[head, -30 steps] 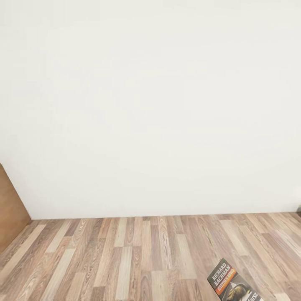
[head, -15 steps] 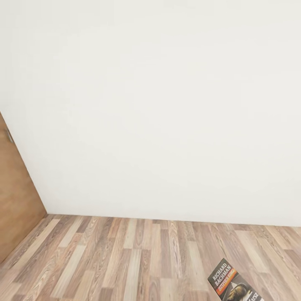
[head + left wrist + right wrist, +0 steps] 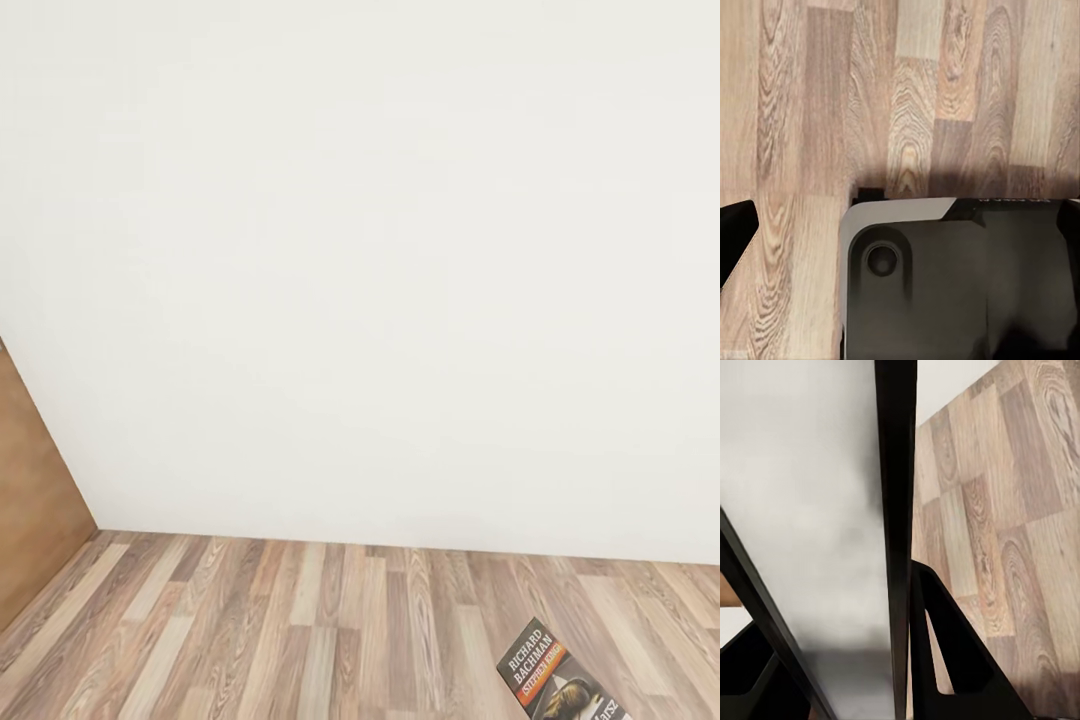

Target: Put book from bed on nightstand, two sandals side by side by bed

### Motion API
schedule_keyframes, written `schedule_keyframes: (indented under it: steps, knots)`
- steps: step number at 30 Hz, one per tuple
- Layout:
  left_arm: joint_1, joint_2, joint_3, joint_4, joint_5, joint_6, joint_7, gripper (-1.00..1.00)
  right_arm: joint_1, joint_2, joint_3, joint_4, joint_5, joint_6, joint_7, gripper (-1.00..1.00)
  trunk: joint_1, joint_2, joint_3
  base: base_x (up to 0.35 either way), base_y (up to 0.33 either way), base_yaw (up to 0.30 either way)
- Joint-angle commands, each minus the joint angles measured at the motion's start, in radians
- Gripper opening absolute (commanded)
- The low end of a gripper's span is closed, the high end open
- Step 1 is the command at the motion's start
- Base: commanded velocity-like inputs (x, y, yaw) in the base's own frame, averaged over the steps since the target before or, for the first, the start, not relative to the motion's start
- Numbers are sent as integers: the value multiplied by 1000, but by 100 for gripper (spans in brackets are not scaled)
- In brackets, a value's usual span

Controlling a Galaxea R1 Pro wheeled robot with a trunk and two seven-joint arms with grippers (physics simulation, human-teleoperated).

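Observation:
The book (image 3: 560,675) shows at the lower right of the head view, a dark cover with white lettering and an orange band, held above the wood-plank floor (image 3: 300,630). In the right wrist view the book (image 3: 896,510) is seen edge-on as a thick pale block of pages between two dark cover edges, with my right gripper (image 3: 896,660) shut on it, one black finger (image 3: 945,652) on each side. My left gripper (image 3: 900,247) is open; one black fingertip (image 3: 735,232) shows over the floor, above my own grey-black base (image 3: 945,285). The bed, nightstand and sandals are out of view.
A plain white wall (image 3: 380,280) stands close ahead and meets the floor low in the head view. A brown wooden panel (image 3: 35,500) stands at the left against the corner.
The whole head view has shifted: the wall's foot sits lower and the brown panel at the left grew, then shrank a little. The book keeps its place in the view.

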Motion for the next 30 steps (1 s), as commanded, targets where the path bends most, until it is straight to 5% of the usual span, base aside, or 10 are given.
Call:
schedule_keyframes:
  steps: [1, 14, 30]
  knots:
    - [-1, 0, -4, 1, 11, -3, -5, 100, -2, 0, 4, 3, -10, 2, 5, -100, 1, -2, -2, 330, 0, 0]
    - [-1, 1, -5, 1, 11, -3, -5, 100, -2, 0, 4, 3, -10, 3, 5, -100, 1, -2, 3, 153, 0, -110]
    - [-1, 1, -4, 1, 11, -3, -5, 100, -2, 0, 4, 3, -10, 3, 6, -100, 1, -2, 4, 312, 0, -8]
